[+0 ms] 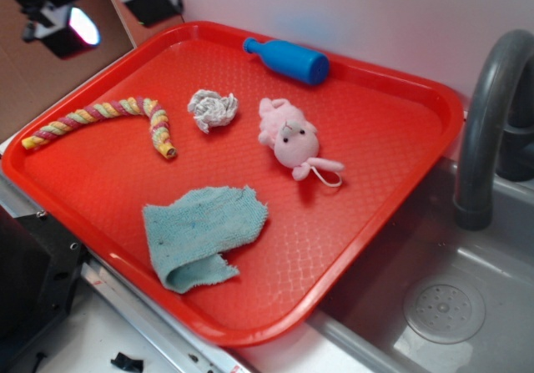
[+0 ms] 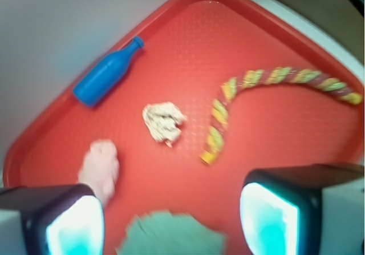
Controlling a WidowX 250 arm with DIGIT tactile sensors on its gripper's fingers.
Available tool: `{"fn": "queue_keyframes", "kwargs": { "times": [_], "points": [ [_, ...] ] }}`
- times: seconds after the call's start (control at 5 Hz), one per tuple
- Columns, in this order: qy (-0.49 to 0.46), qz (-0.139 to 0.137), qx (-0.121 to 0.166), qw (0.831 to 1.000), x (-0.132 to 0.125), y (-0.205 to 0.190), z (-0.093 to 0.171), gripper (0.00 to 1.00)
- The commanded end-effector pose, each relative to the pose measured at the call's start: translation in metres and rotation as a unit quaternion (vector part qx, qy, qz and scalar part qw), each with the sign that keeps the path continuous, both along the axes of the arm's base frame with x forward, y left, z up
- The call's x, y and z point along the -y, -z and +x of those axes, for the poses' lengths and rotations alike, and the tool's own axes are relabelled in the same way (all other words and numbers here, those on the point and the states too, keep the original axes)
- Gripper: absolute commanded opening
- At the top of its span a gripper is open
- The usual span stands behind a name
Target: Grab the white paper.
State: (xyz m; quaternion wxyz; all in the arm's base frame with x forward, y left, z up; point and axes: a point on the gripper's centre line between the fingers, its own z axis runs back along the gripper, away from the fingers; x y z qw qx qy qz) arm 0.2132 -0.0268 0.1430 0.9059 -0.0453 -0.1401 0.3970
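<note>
Wrist view shows the gripper [image 2: 171, 221] with its fingers spread wide, holding nothing, up above the red tray [image 1: 392, 89]. On the tray, the white paper [image 1: 212, 108] lies between the rope toy [image 1: 100, 116] and the pink plush toy [image 1: 290, 138].

Red tray [image 1: 392, 173] beside a sink [image 1: 467, 306], five things spread across it.

The white paper [image 1: 212, 108] lies crumpled between a striped rope [image 1: 108, 121] and a pink plush toy [image 1: 291, 138], touching neither. A blue bottle [image 1: 288, 58] lies on its side by the far rim; a light blue cloth [image 1: 202, 234] sits folded nearer me. The hand [image 1: 62, 22] hangs above the tray's far left corner.
</note>
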Motion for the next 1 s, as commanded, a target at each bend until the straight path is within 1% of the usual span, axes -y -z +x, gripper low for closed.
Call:
{"fn": "queue_keyframes", "kwargs": {
  "times": [0.0, 0.2, 0.4, 0.6, 0.8],
  "points": [
    [-0.024, -0.030, 0.007, 0.999, -0.018, 0.052, 0.044, 1.00],
    [-0.006, -0.039, -0.021, 0.999, -0.021, 0.082, 0.051, 1.00],
    [-0.002, -0.038, -0.046, 0.998, -0.022, 0.108, 0.055, 1.00],
    [0.002, -0.043, -0.064, 0.997, -0.019, 0.121, 0.054, 1.00],
    [0.004, -0.039, -0.069, 0.997, -0.018, 0.124, 0.052, 0.00]
  ]
}}
